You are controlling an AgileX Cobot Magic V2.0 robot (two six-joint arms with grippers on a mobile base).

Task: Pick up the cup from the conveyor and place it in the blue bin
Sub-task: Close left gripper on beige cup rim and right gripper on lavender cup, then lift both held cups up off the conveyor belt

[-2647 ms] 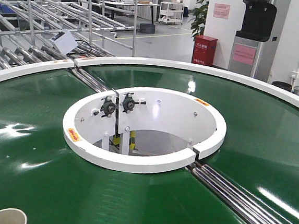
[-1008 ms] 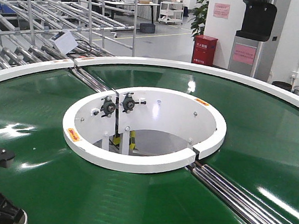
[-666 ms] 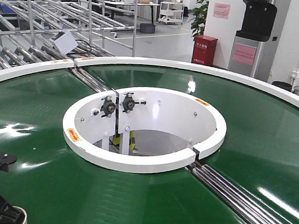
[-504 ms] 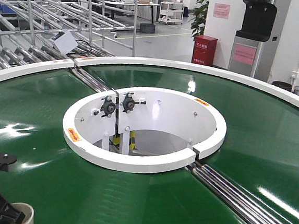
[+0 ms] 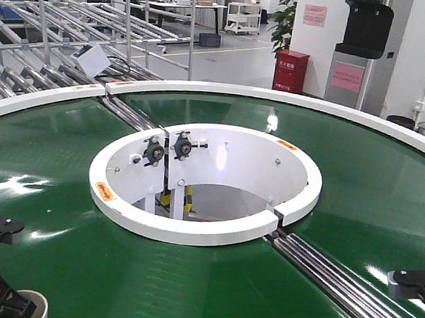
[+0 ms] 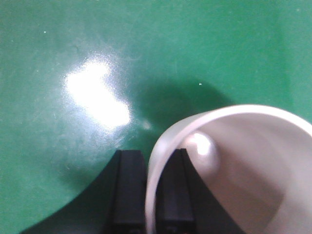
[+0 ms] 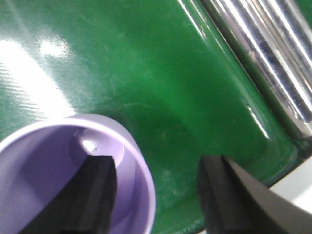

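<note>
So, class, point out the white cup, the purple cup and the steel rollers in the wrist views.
white cup (image 6: 253, 161), left wrist view, inner wall
purple cup (image 7: 44, 165), right wrist view, inner wall
steel rollers (image 7: 265, 48), right wrist view, roller surface

The conveyor (image 5: 208, 292) carries two cups: one white cup (image 6: 243, 161) at its near left edge and one purple cup (image 7: 48, 170) at its near right edge. Two tools show, the left tool (image 6: 152, 192) and the right tool (image 7: 158, 192). The belt has one white central ring (image 5: 191, 235) and two steel roller strips (image 5: 336, 281); beyond its far edge stand one red cabinet (image 5: 290, 70) and two dark waste bins (image 5: 400, 122).
</note>
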